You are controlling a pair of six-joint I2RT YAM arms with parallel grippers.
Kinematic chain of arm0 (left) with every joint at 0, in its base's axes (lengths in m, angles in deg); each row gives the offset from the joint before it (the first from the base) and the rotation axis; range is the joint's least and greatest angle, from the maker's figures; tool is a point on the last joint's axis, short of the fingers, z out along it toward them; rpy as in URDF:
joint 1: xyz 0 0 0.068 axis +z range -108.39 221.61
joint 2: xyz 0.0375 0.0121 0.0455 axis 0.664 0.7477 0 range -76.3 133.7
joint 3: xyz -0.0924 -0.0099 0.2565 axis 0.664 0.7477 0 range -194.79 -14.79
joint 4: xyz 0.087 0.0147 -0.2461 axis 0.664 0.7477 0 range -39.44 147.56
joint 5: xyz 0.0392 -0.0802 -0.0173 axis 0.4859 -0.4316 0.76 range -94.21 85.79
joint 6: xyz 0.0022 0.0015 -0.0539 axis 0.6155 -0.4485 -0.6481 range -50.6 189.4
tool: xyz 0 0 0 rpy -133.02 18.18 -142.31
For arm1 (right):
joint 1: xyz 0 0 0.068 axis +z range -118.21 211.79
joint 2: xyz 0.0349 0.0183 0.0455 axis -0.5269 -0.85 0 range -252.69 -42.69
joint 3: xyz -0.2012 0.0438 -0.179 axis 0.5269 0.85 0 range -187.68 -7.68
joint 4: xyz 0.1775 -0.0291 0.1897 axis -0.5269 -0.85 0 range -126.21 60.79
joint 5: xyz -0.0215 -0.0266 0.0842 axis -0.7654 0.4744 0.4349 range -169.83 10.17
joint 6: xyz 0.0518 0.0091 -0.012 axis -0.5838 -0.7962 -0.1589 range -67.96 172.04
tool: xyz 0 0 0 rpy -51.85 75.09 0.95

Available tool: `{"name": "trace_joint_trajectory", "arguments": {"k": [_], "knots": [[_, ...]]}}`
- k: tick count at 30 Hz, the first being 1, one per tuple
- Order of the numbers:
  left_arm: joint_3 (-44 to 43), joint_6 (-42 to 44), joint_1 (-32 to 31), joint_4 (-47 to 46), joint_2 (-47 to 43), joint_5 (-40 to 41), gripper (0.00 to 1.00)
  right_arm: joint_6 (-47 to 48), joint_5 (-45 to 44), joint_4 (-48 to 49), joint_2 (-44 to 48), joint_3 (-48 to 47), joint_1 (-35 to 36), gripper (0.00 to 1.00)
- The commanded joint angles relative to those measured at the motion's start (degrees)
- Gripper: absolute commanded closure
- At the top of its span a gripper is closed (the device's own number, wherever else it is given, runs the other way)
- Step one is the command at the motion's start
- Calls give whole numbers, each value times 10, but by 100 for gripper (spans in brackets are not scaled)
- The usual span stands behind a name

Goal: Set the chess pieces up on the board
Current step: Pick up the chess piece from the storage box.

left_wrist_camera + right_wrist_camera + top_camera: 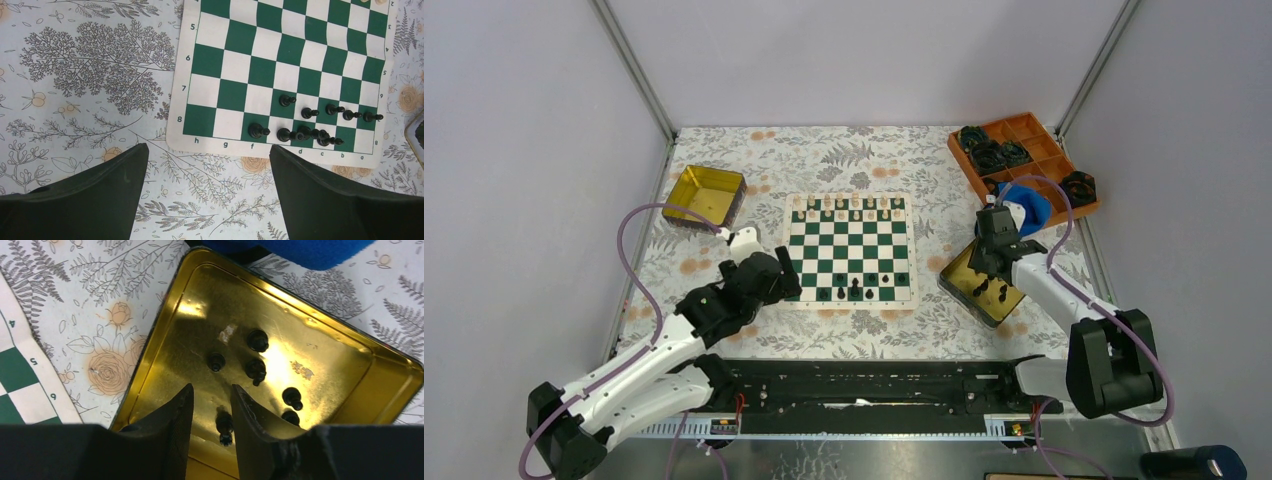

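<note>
The green-and-white board [849, 250] lies mid-table. Cream chess pieces [849, 205] line its far rows, and several black ones [310, 113] stand on its near rows, towards the right. My left gripper [207, 150] hangs wide open over the tablecloth just off the board's near edge, holding nothing. Inside a gold tin [165, 325] to the right of the board, my right gripper [212, 392] is low and only partly open. One black piece [224, 425] lies between its fingers, close to the right finger and clear of the left. Several more black pieces [255, 369] lie loose in the tin.
A second gold tin [706, 193] sits left of the board. An orange compartment tray [1024, 155] with black rings stands at the far right, with a blue object [1029, 210] beside it. Grey walls close in the table on the left, back and right.
</note>
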Motion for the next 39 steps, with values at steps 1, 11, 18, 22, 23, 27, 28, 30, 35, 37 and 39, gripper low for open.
{"name": "trace_joint_trajectory", "arguments": {"k": [1,11,18,22,23,27,28,30,35,37,39], "knots": [[5,3,3,-23,-4,1,1,-13,30,38,-13,-9,-7,61],[8,1,3,-23,-12,1,1,-12,37,49,-44,-21,-22,64],[8,2,3,-24,-14,0,1,-12,39,56,-62,-24,-30,65],[9,2,2,-24,-15,0,1,-11,40,59,-69,-26,-34,66],[9,2,3,-24,-15,-1,1,-12,40,59,-70,-26,-35,67],[9,2,2,-26,-15,-1,1,-10,42,61,-78,-27,-37,69],[10,2,3,-26,-15,-1,1,-10,42,63,-80,-27,-38,69],[10,2,3,-27,-16,-1,1,-10,44,64,-85,-27,-39,72],[11,3,3,-28,-16,-2,1,-8,41,63,-88,-29,-39,82],[11,3,3,-30,-16,-2,1,-7,39,62,-85,-28,-40,88],[11,3,2,-30,-15,-3,1,-5,35,60,-79,-27,-40,94]]}}
